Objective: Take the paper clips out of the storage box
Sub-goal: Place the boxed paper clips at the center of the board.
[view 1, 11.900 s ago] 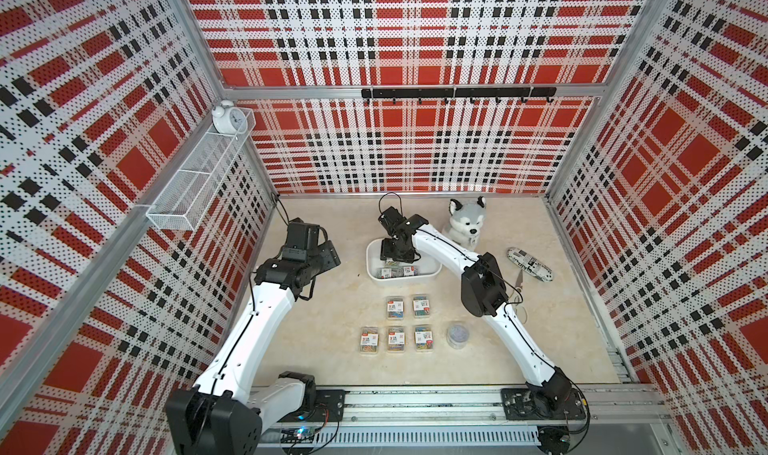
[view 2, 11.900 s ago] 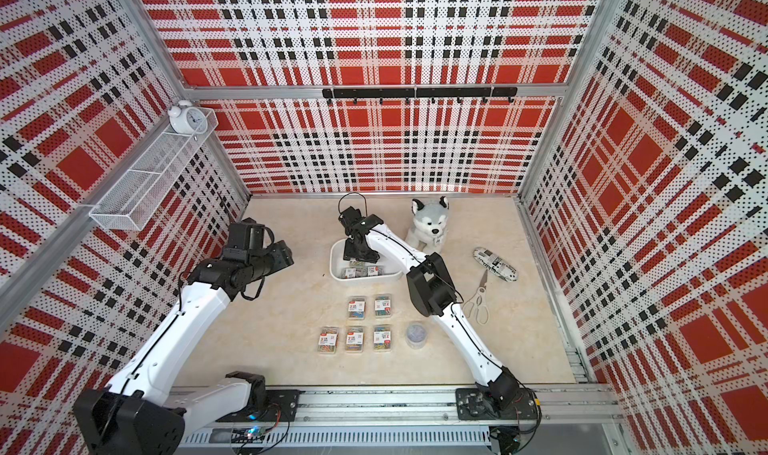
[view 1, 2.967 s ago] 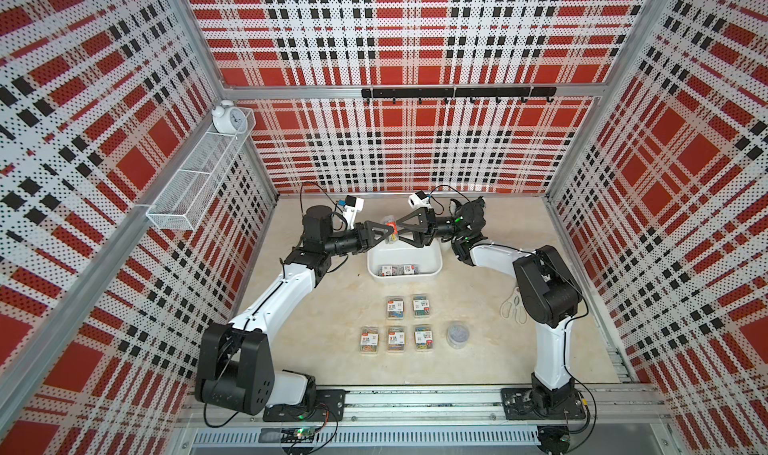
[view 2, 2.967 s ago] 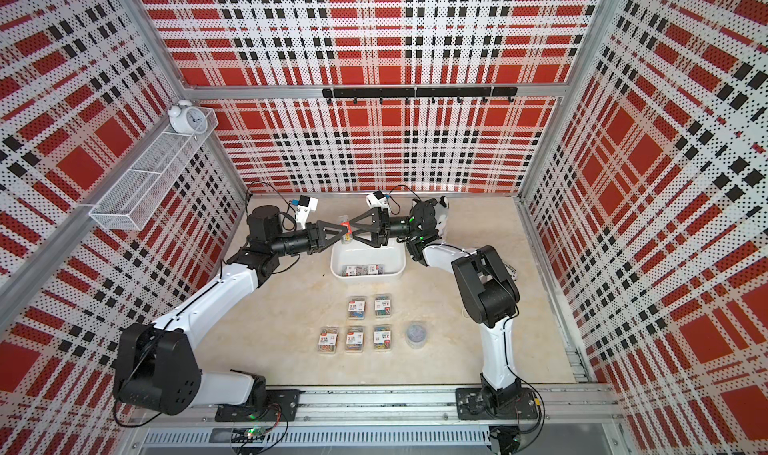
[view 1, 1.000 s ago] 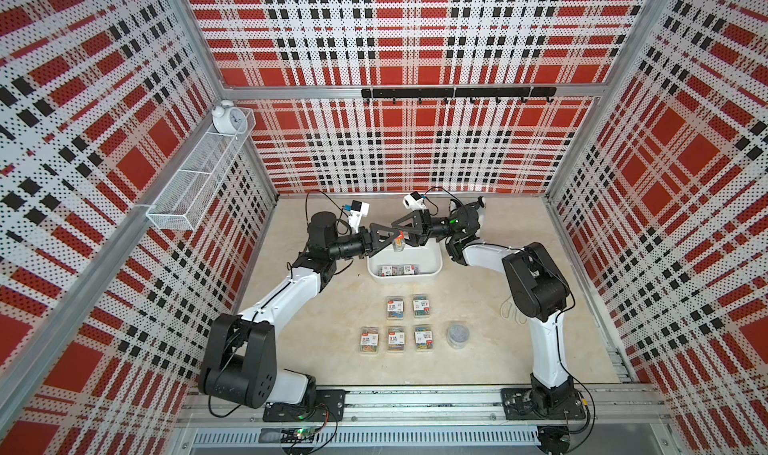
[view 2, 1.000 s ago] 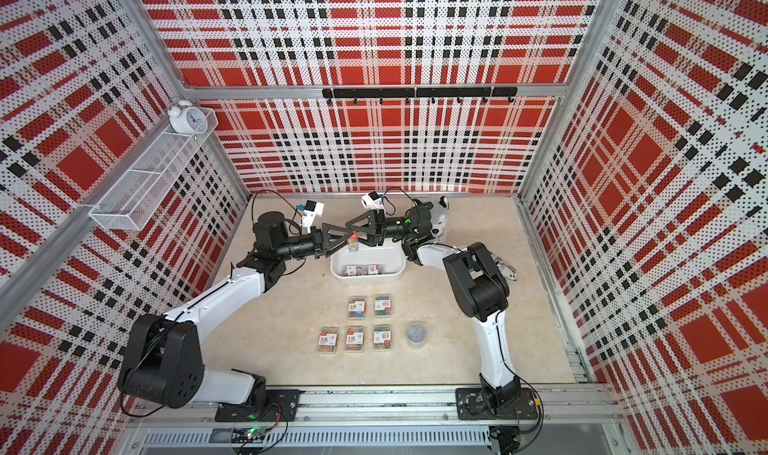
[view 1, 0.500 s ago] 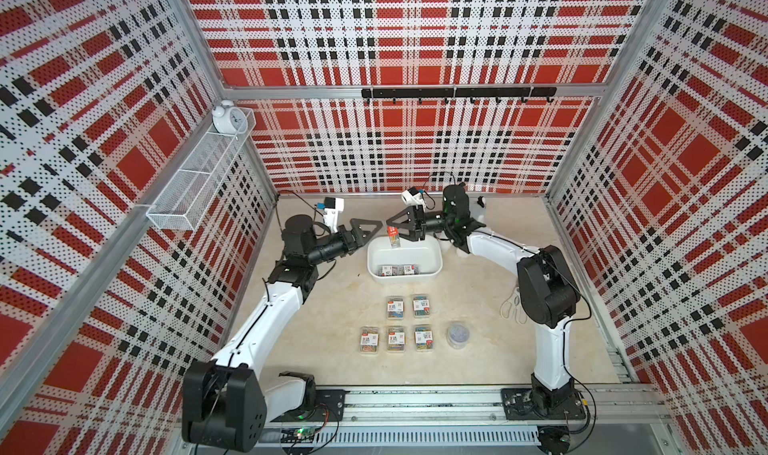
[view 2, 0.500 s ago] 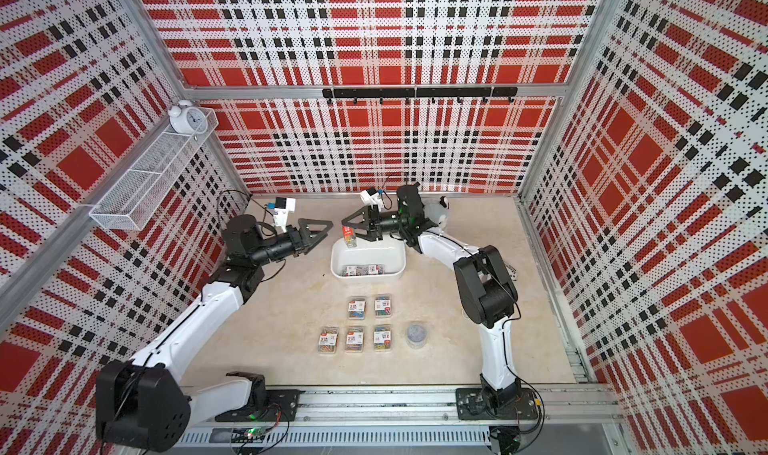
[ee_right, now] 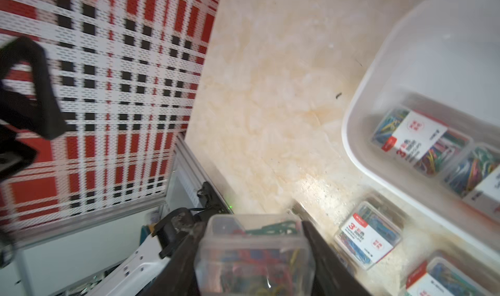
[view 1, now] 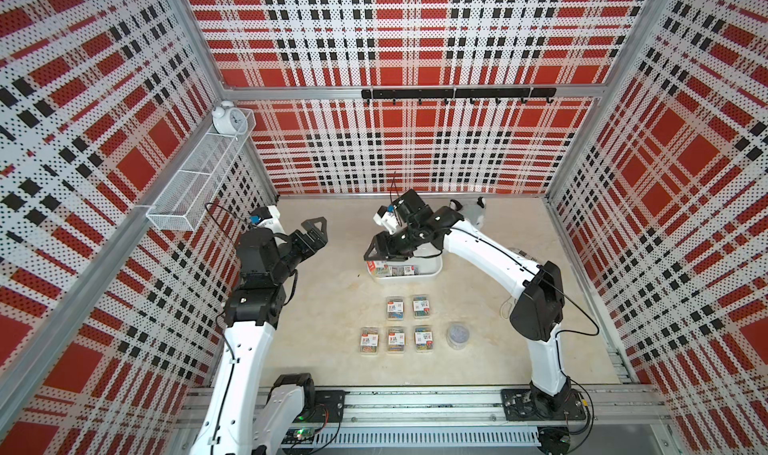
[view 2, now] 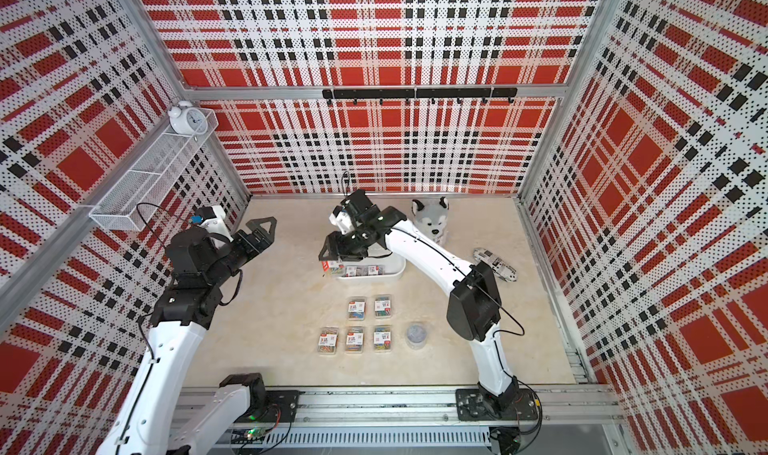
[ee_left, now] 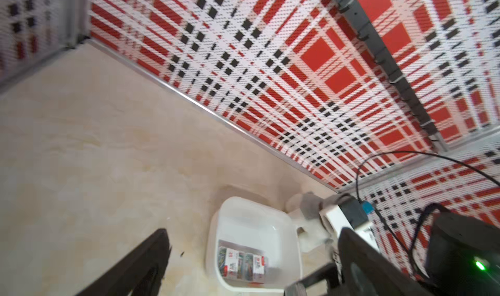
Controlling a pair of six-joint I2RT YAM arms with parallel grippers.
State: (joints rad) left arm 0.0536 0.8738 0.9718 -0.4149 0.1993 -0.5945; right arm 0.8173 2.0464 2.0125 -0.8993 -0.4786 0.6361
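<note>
Hanging on the left wall, a white wire basket [view 1: 195,187] carries a white alarm clock [view 1: 227,118] at its far end. Below it the left gripper [view 1: 318,236] is raised above the beige table [view 1: 324,307], well to the left of the other things, its black fingers spread wide with nothing between them. Its wrist view looks between those fingers onto the storage box [ee_left: 254,219].

Toward the middle, the right gripper [ee_right: 254,254] is clamped on the held case [ee_right: 254,262] — a clear plastic case, pinched between the two black fingers, with coloured clips showing through its wall. In both top views it sits at the left end of the white storage box, over the rim. Inside the box, two boxed cases [ee_right: 416,140] lie side by side along the near wall.

In front of the box, five table cases [view 1: 395,340] lie labels up in two rows — two behind, three in front. Near the right end of the front row stands the round clear tub [view 1: 457,335] of grey contents. Farther right, a plush dog [view 2: 432,222] sits just behind the box's right end, and a black-and-white patterned object [view 2: 494,264] lies beyond the right arm.
</note>
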